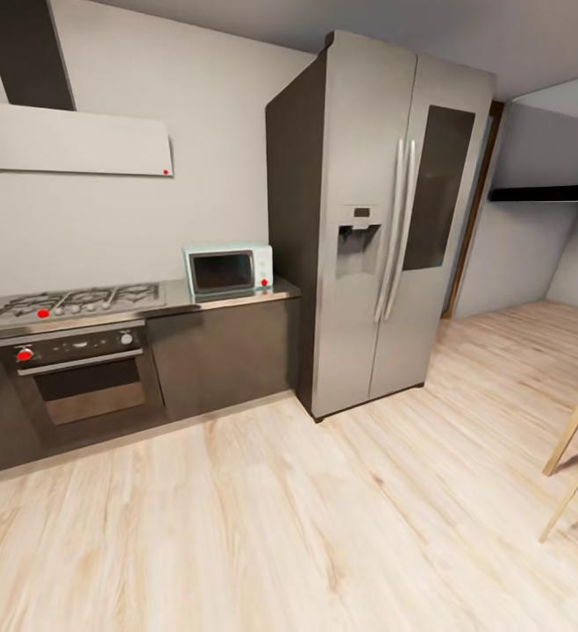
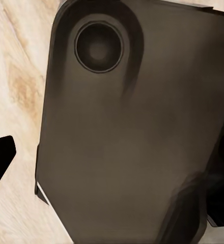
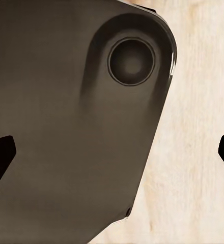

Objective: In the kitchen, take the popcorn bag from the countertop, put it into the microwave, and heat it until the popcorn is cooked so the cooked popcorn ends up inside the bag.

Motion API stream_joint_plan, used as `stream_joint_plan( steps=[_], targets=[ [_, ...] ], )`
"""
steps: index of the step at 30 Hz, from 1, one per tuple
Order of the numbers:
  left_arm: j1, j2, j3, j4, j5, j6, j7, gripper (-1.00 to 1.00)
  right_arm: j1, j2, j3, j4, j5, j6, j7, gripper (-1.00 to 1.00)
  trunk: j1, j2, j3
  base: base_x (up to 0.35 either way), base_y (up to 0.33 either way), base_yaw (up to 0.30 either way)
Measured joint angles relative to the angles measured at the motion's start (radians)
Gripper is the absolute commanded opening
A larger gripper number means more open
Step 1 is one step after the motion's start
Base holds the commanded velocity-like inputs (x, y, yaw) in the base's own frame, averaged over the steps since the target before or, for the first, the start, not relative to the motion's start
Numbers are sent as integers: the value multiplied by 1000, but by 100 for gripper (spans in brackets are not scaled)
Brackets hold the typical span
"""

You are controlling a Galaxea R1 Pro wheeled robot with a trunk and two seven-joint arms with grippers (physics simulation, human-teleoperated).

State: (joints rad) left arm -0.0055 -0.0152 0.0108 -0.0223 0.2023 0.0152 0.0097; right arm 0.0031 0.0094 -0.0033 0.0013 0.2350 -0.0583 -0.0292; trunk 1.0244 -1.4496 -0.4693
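Note:
The pale mint-blue microwave (image 1: pixel 228 270) stands with its dark glass door closed at the right end of the grey countertop (image 1: pixel 236 298), against the wall in the head view. The popcorn bag is out of view. In the left wrist view, my left gripper (image 2: pixel 112 173) hangs over my dark base and the wood floor, its black fingertips (image 2: pixel 0 162) wide apart and empty. My right gripper (image 3: pixel 113 155) is likewise open, with one fingertip (image 3: pixel 0 157) at each side of the picture and nothing between them.
A steel gas hob (image 1: pixel 74 301) and a black oven (image 1: pixel 78 369) sit left of the microwave, under a white hood (image 1: pixel 69 140). A tall steel fridge (image 1: pixel 376 219) stands just right of the counter. Wooden legs (image 1: pixel 574 456) show at far right. Light wood floor (image 1: pixel 280 527) spreads ahead.

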Motion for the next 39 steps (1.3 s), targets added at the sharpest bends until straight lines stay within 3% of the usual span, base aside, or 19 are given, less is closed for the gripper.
stream_joint_plan(
  steps=[7, 10, 13, 39],
  targets=[
    [0, 0, 1, -1, 4, -2, 0, 100, 0, 0, -1, 0, -7, 3, 1, 100, 0, 0, 0, 323, 0, 0],
    [0, 0, 0, 0, 35, -4, 0, 100, 0, 0, 0, 0, -7, 1, 0, 100, 0, 0, 0, 323, 0, 0],
    [0, 0, 0, -1, 42, -4, 0, 100, 0, 0, 0, 0, -7, 1, 0, 100, 0, 0, 0, 323, 0, 0],
    [0, 3, -1, -1, 45, -5, 0, 100, 0, 0, 3, 0, -3, 4, 0, 100, 0, 0, 0, 323, 0, 0]
  ],
)
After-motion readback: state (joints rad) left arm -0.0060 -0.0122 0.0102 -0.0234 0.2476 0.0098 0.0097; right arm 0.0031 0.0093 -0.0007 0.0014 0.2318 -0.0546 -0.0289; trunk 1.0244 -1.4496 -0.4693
